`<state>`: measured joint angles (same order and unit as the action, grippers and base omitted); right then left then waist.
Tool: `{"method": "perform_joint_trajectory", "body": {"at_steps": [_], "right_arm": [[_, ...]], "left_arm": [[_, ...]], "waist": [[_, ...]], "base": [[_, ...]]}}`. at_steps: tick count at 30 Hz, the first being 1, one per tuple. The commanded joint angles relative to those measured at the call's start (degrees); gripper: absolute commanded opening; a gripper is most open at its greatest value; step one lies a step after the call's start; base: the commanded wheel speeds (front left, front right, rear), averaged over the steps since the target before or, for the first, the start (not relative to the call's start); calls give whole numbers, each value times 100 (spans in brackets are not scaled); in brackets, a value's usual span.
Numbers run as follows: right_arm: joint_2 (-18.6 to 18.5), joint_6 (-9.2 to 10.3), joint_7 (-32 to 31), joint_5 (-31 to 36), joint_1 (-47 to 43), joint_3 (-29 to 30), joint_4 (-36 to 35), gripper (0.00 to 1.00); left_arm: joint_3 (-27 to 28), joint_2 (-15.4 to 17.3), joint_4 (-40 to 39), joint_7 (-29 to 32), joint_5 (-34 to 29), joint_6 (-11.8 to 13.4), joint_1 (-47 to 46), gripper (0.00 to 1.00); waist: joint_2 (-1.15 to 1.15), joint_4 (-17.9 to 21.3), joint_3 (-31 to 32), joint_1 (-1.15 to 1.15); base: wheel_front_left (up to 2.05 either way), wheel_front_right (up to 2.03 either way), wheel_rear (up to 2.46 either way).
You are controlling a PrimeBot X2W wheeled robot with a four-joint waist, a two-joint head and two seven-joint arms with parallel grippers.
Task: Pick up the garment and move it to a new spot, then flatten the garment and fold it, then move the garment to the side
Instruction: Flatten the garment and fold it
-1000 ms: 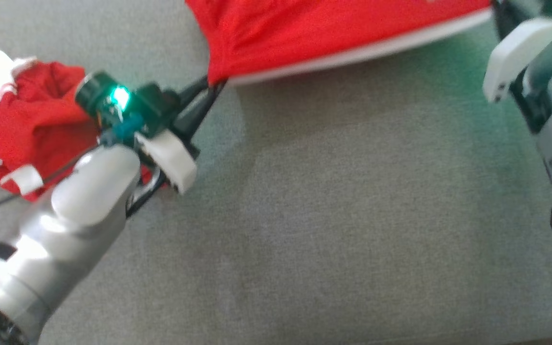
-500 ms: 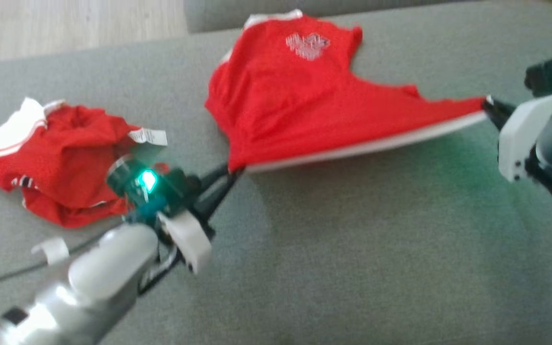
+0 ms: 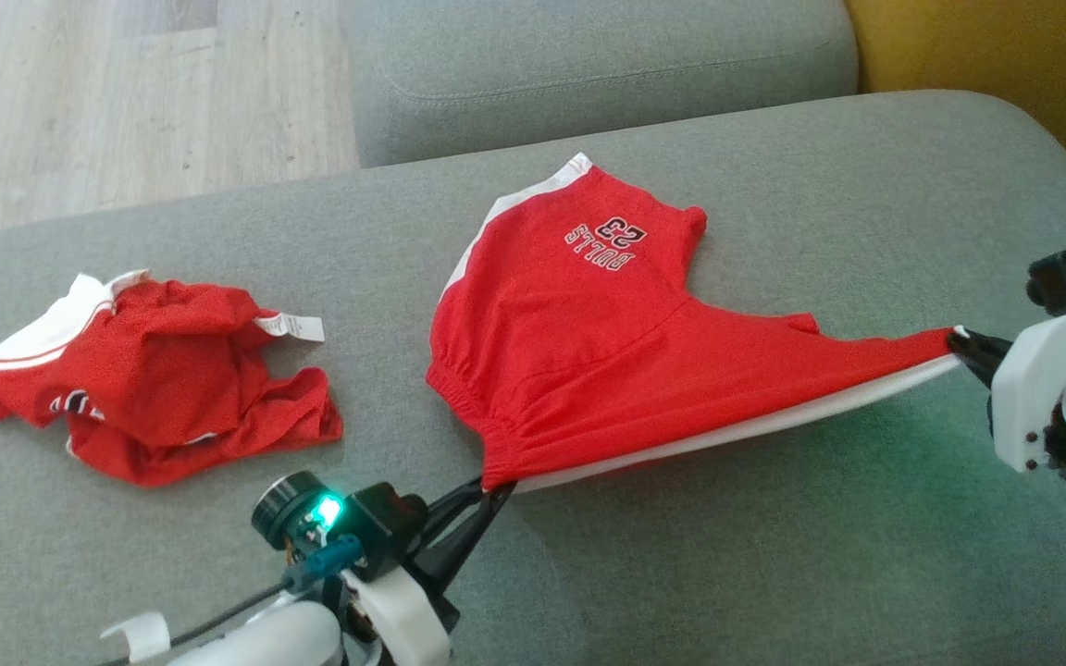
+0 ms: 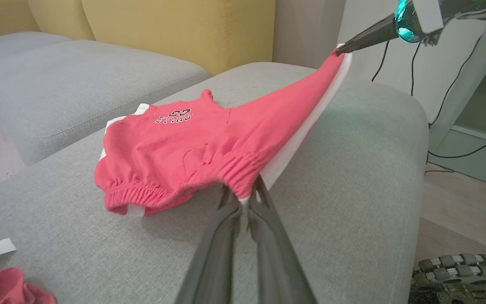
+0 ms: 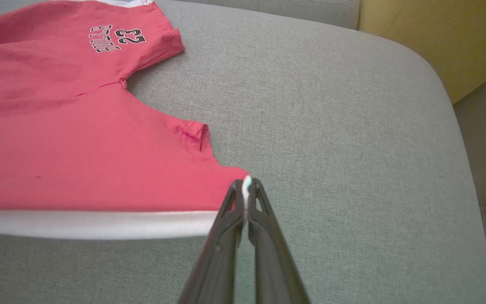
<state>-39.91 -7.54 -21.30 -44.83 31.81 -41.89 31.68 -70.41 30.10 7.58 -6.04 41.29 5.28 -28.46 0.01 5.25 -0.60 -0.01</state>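
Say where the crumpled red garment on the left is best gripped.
On the crumpled garment, probably the white-banded edge at its left end: it lies straight and exposed, while the middle is bunched. Come from above, jaws across the band.

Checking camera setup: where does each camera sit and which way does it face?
Head view: on the head, looking down at the grey sofa; left gripper and right gripper pinch the red shorts.
Left wrist view: low, along its own fingers, facing the right gripper.
Right wrist view: along its own fingers, down at the sofa.
Shared: the BULLS print.
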Motion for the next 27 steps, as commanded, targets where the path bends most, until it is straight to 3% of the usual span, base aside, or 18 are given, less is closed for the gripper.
{"method": "perform_joint_trajectory", "body": {"at_steps": [1,6,15,27], "right_arm": [[-255,5,-20,93,-20,228,-180,0],[-156,5,41,561,-47,752,-379,0],[185,5,-154,1379,347,1368,-643,0],[457,5,-411,2139,1778,1479,-365,0]], "left_arm": [[249,246,-187,13,39,112,-200,0],[290,270,-333,87,24,212,-279,0],[444,270,-351,161,-15,164,-710,0],[597,-131,24,324,-54,-311,-1757,0]], "waist": [[-1,6,-24,1],[-1,-68,-238,1],[-1,-461,-766,1],[-1,-1305,-1695,1]], "base": [[0,0,0],[0,0,0],[0,0,0],[0,0,0]]}}
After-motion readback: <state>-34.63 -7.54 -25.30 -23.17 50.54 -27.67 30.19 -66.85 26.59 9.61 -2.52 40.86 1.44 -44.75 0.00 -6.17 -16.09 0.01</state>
